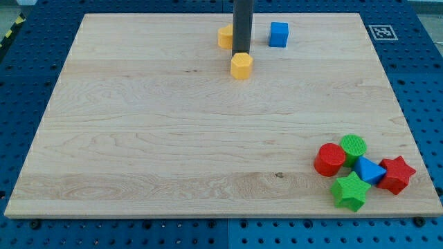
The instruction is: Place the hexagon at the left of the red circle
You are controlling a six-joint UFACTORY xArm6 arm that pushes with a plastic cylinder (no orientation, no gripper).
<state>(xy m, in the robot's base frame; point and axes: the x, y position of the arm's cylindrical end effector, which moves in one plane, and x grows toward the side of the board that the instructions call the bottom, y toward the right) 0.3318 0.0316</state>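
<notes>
A yellow hexagon (241, 66) lies near the top middle of the wooden board. My tip (241, 53) stands right at the hexagon's upper edge, touching or nearly touching it. The red circle (329, 159) lies at the bottom right, far from the hexagon. A second yellow block (225, 36), its shape partly hidden by the rod, sits just up and left of my tip.
A blue cube (278, 34) sits at the top, right of the rod. Around the red circle are a green circle (354, 146), a blue triangle (370, 171), a red star (396, 174) and a green star (349, 191). The board's right edge (408, 131) is close to that cluster.
</notes>
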